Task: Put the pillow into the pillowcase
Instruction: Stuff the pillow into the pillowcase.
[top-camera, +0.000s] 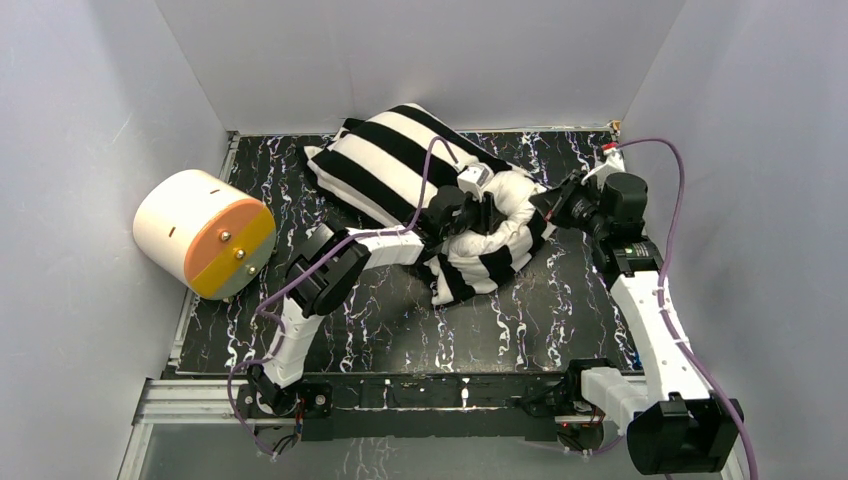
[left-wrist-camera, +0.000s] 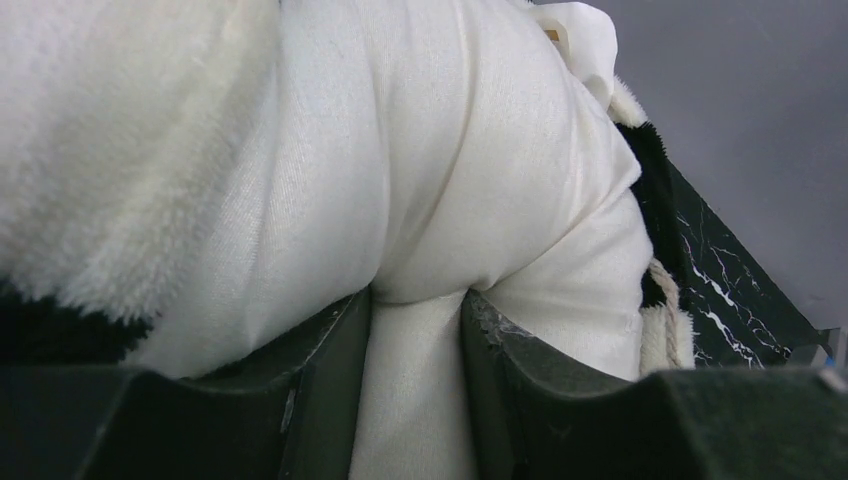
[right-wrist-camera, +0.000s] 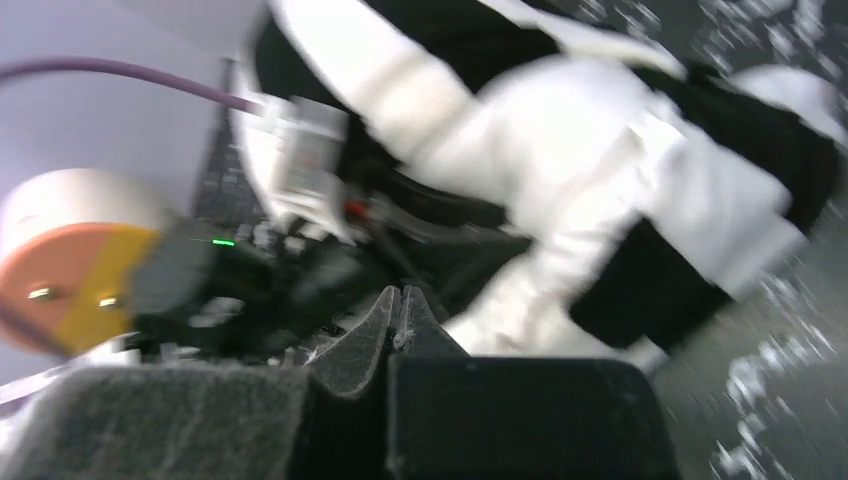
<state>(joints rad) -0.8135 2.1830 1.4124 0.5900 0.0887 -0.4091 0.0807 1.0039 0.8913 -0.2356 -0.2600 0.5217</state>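
Observation:
The black and white striped pillowcase (top-camera: 390, 160) lies across the back middle of the table, bunched up at its near right end. The white pillow (top-camera: 507, 193) bulges out of that bunched end. My left gripper (top-camera: 482, 214) is pressed into the bulge. In the left wrist view a fold of the pillow (left-wrist-camera: 450, 150) sits pinched in the left gripper (left-wrist-camera: 415, 300), with fuzzy pillowcase (left-wrist-camera: 100, 150) beside it. My right gripper (top-camera: 548, 203) hovers just right of the bulge. In the blurred right wrist view the right gripper (right-wrist-camera: 400, 300) is shut with nothing in it, facing the pillowcase (right-wrist-camera: 650, 290).
A cream cylinder with an orange and yellow face (top-camera: 205, 232) lies on its side at the table's left edge, also visible as the cylinder (right-wrist-camera: 70, 260). The black marbled tabletop (top-camera: 400, 320) is walled by grey panels on three sides. A purple cable (top-camera: 672, 190) loops by the right arm.

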